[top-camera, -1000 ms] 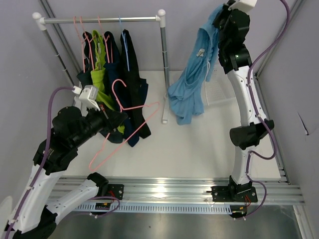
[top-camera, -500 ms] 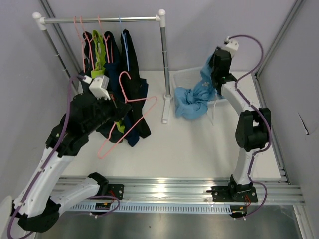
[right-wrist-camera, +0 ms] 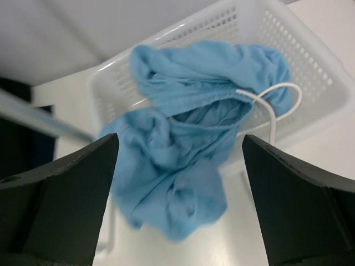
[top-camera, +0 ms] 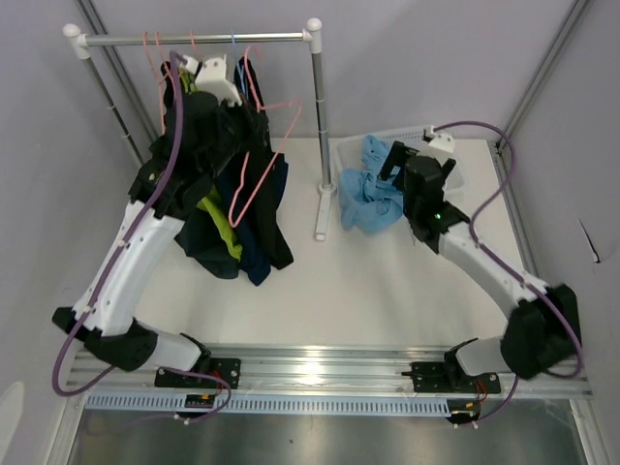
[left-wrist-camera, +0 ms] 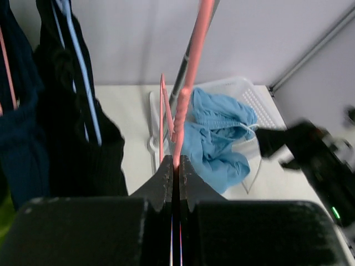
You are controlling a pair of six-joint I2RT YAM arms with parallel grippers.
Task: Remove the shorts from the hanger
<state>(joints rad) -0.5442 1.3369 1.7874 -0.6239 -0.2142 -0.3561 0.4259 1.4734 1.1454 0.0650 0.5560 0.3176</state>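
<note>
My right gripper (right-wrist-camera: pixel 180 166) stands wide open above the light blue shorts (right-wrist-camera: pixel 188 111), which lie half over the white basket's (right-wrist-camera: pixel 310 77) rim, while my left gripper (left-wrist-camera: pixel 173 162) pinches the bare pink hanger (left-wrist-camera: pixel 191 83) near the rail (top-camera: pixel 194 40), probably to hang it there.

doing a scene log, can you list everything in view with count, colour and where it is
light blue shorts: one, light blue, bunched in the basket, spilling over its rim
basket: one, white mesh, on the table right of the rack
lime green shorts: one, lime green, hanging among the dark ones
dark shorts: several, arm hides the count, black and navy, under the rail
held hanger: one, pink, up by the rail
other hangers: at least three, pink and blue, on the rail
rack: one, grey rail, white knobs, far left
table: one, white
left gripper: black, shut on the held hanger
right gripper: black, open above the light blue shorts
</note>
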